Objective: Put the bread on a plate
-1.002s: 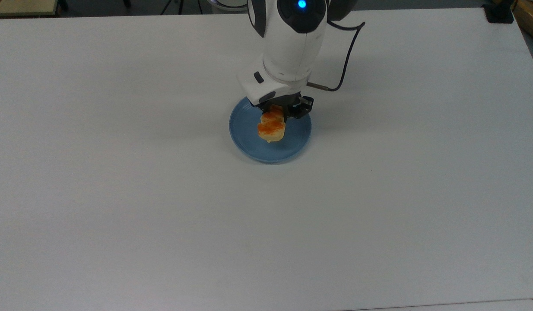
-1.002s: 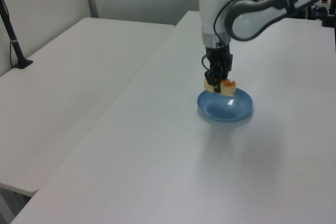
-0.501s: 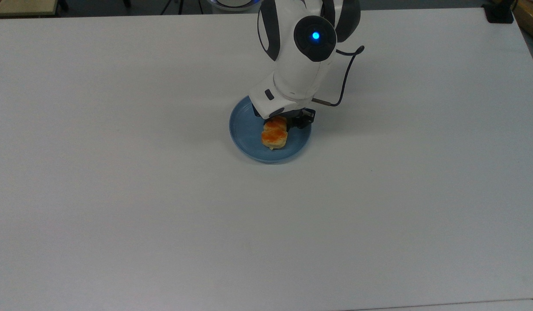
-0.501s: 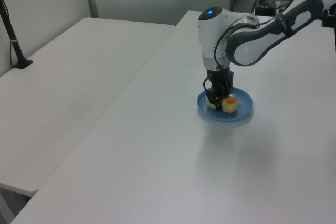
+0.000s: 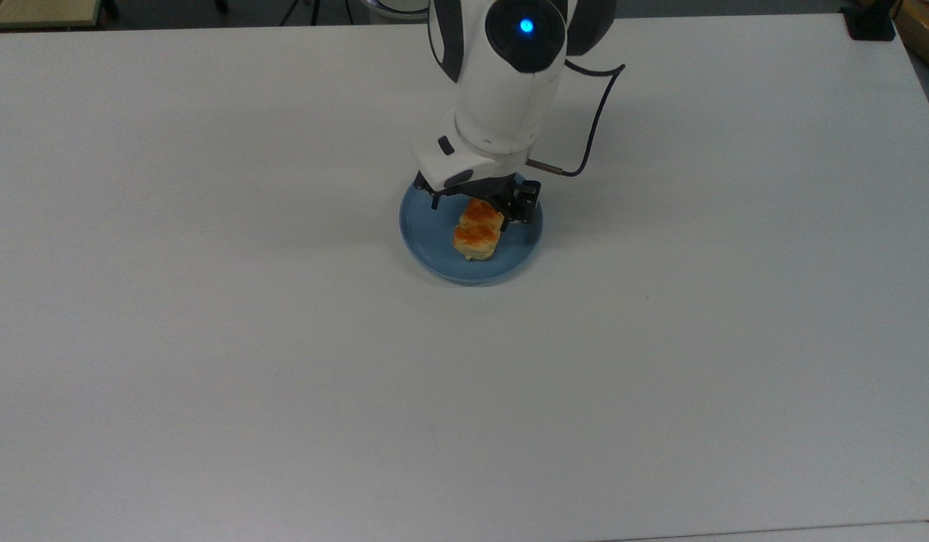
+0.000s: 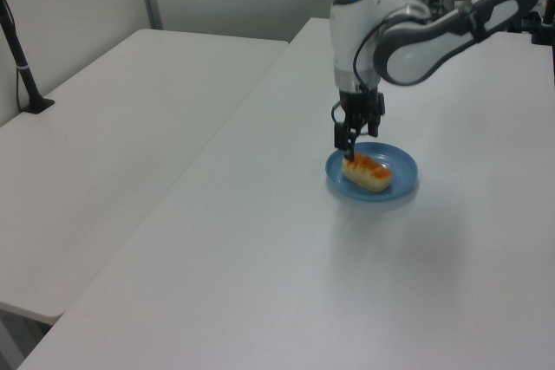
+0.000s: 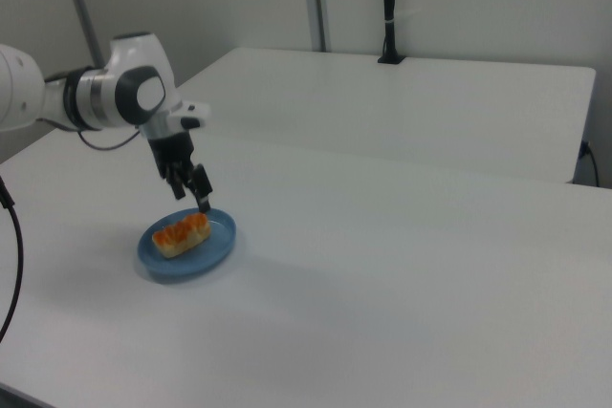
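Bread (image 5: 478,229) down flat on the blue plate (image 5: 431,239), glazed orange bumps up, lying lengthwise across the plate's middle. Same story from the left view: loaf (image 6: 368,172) inside the rim of the plate (image 6: 403,181), nothing gripping it. From the right view, bread (image 7: 182,233) resting on the plate (image 7: 218,243), one end toward the right view's upper right, close under the fingertips. Gripper (image 6: 355,140) just above that end of the loaf, jaws apart, holding nothing, a sliver of air between fingertips and bread. In the right view, gripper (image 7: 195,195) tilted, fingers pointing down at the plate's far edge. In the top view, gripper (image 5: 476,202) over the plate's back half, white wrist above it, blue light glowing on the arm (image 5: 522,27). Black cable (image 5: 594,120) looping off the wrist. All of it on a wide white table (image 5: 208,339).
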`<state>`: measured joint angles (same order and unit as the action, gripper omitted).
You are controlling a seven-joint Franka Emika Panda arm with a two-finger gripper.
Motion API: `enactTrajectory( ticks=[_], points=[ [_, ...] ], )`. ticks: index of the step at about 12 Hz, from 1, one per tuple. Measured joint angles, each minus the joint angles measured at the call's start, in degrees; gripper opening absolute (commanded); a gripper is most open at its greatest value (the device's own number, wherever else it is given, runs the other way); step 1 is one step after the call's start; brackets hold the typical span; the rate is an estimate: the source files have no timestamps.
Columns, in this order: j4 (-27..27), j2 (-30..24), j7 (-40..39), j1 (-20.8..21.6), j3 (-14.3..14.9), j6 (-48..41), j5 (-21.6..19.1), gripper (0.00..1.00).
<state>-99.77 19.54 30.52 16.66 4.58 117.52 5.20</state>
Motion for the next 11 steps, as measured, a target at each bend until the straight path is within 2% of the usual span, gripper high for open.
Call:
enactTrajectory(
  ticks=[3,4,7,9,11],
  points=[
    [0.96,-6.29,-5.09,-5.87,-2.38,-3.46,-0.04,1.0],
    [1.85,-9.08,-9.07,-9.51,-3.77,-7.16,-0.43,1.0],
    [6.85,-12.1,-20.61,-16.17,-4.2,-17.38,-2.55,1.0],
    [7.96,-12.14,-23.99,-18.17,-4.07,-18.06,-2.69,1.0],
    [7.95,-11.92,-24.62,-18.21,-4.02,-18.06,-2.69,1.0]
  ],
)
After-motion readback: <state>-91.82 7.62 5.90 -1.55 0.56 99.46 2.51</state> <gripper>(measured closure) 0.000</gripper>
